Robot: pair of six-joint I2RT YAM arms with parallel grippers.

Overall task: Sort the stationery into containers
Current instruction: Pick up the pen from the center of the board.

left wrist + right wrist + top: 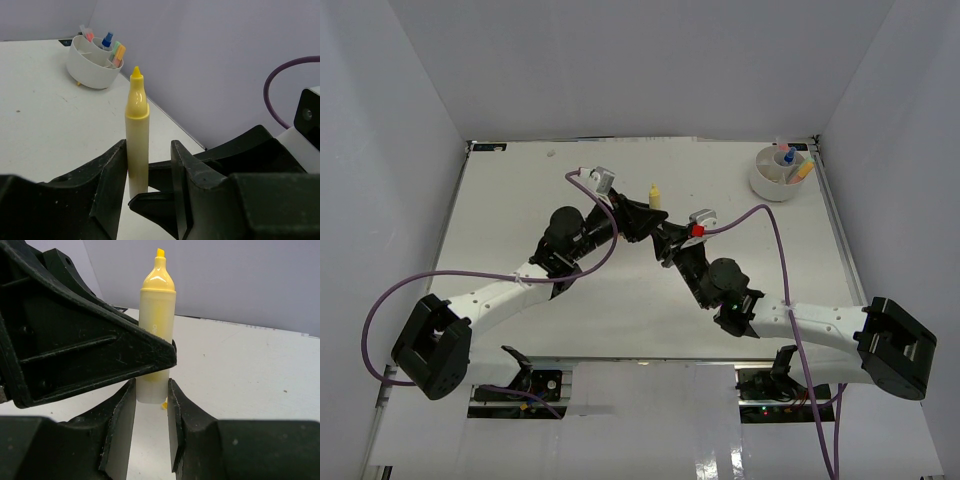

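A yellow highlighter [654, 196] stands upright above the middle of the table, its chisel tip up. My right gripper [665, 228] is shut on its pale lower end [156, 315], both fingers pressed against the barrel. My left gripper [642, 214] straddles the same highlighter [137, 135] higher up. Its left finger [112, 170] touches the barrel and a gap remains at the other finger. The round white container [768, 186] sits at the far right corner, holding pink, blue, green and orange pens [112, 50].
A tiny yellow scrap [164, 404] lies on the table just under the highlighter. The grey enclosure walls rise close behind the container [92, 75]. Purple cables loop from both wrists over the table.
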